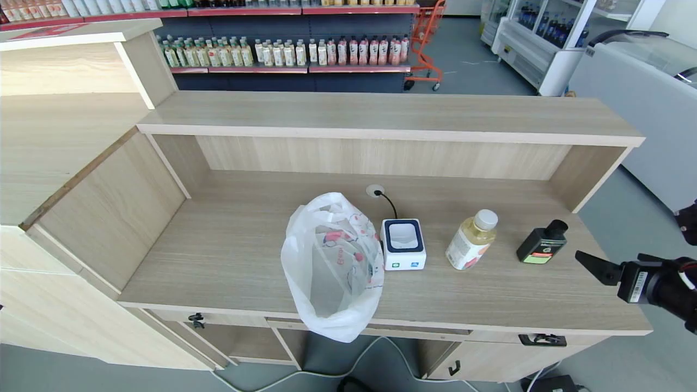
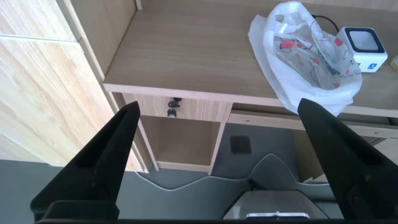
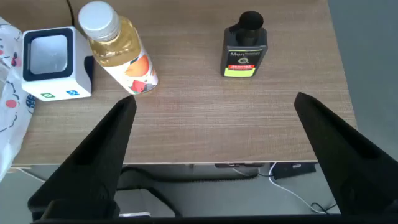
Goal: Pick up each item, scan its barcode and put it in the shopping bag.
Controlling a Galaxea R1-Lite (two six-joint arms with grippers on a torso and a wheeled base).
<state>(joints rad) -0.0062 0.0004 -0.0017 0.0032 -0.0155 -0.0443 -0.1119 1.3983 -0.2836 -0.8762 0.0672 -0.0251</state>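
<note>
A white plastic shopping bag (image 1: 332, 267) stands open at the counter's front edge, also seen in the left wrist view (image 2: 311, 53). Right of it sits the white barcode scanner (image 1: 403, 244) (image 3: 53, 62). A pale yellow drink bottle (image 1: 471, 239) (image 3: 121, 53) with a white cap stands to the scanner's right. Farther right is a small black bottle (image 1: 542, 242) (image 3: 244, 50). My right gripper (image 1: 599, 269) (image 3: 214, 99) hangs open off the counter's front right, short of both bottles. My left gripper (image 2: 219, 104) is open, raised above the counter's front left edge, holding nothing.
The wooden counter (image 1: 228, 256) has a raised back shelf (image 1: 381, 114) and side walls. A black cable (image 1: 387, 202) runs from the scanner to a hole at the back. Drawers with a key (image 2: 174, 107) lie under the front edge.
</note>
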